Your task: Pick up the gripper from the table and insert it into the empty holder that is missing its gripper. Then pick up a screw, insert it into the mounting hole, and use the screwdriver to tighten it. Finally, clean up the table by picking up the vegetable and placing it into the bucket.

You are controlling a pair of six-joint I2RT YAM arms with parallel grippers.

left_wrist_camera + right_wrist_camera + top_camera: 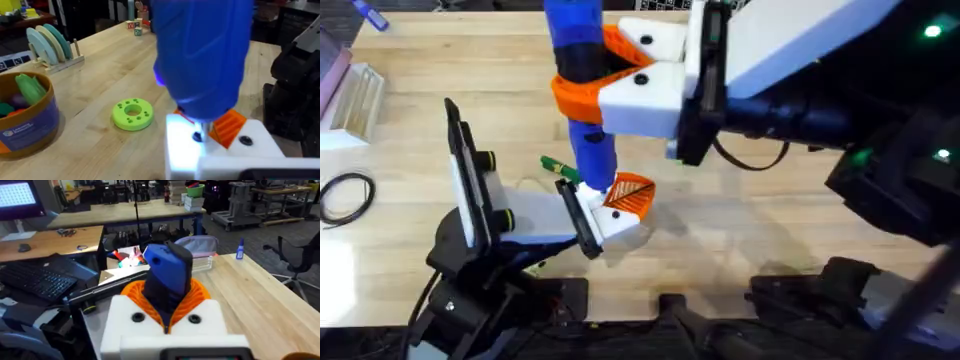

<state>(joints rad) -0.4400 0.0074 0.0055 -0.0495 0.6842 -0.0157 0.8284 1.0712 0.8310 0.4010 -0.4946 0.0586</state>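
Note:
My right gripper (582, 85), white blocks with orange fingers, is shut on the blue screwdriver (582, 120), which stands upright; it also shows in the right wrist view (167, 300). The screwdriver (202, 55) has its tip down on the white holder (215, 150) at the end of my left arm, beside the orange ribbed gripper (227, 125) seated in it. From overhead the holder (618, 222) and orange gripper (632, 195) sit at my left gripper (610, 205). A slim dark-green vegetable (558, 165) lies on the table just left of the screwdriver. The bucket (27, 125) holds green toys.
A bright-green disc with holes (132, 114) lies near the holder. A rack of plates (47, 42) and toy blocks (134, 27) stand farther off. A black cable (345, 195), a clear rack (355, 95) and a blue marker (370, 15) sit at the table's left.

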